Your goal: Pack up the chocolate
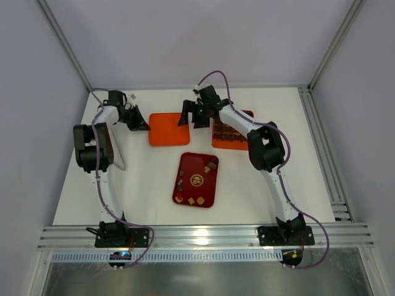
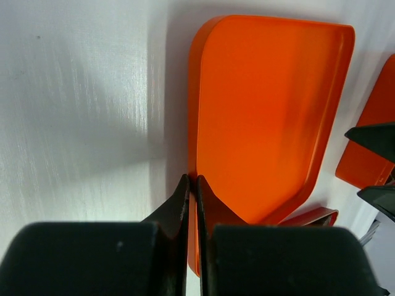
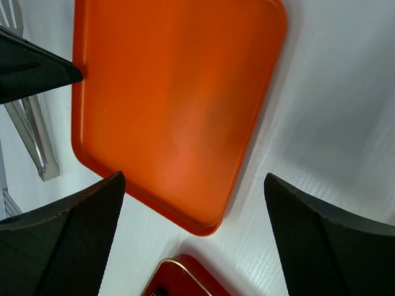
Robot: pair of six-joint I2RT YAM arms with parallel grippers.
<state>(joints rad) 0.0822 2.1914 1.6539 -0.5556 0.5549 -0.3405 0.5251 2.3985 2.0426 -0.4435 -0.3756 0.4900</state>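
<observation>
1. Writing: the only marking is a round gold mark (image 1: 196, 179) in the middle of the red tray (image 1: 199, 190), and it is too small to read.
2. Count of containers: three on the white table (image 1: 148, 185). They are one orange lid (image 1: 168, 129), one orange box (image 1: 216, 145) and the red tray.
3. Count of chocolate pieces (image 1: 191, 201): about seven lie loose and scattered on the red tray, some dark, some tan. More dark pieces sit in the cells of the orange box, but an arm covers part of it and they cannot be counted.
4. Orange lid: smooth, glossy and flat-bottomed, roughly square with rounded corners and a low raised rim. Nothing lies in it.
5. Orange box: the same orange, divided into a grid of small cells. It stands just to the right of the lid, at the far side of the table.
6. Red tray: dark red, glossy and rectangular, with rounded corners and a thin gold edge. It lies nearer the arms than the other two, slightly turned.
7. Left gripper (image 2: 192, 182): its two thin, dark, wedge-shaped fingers are clenched, and the left rim of the orange lid runs between them, so it grips the lid by its edge.
8. Right gripper (image 3: 194, 179): its jaws are spread wide and hold nothing. The black fingers with dimpled pads stand on either side of the lid's right edge and the bare table next to it.
</observation>
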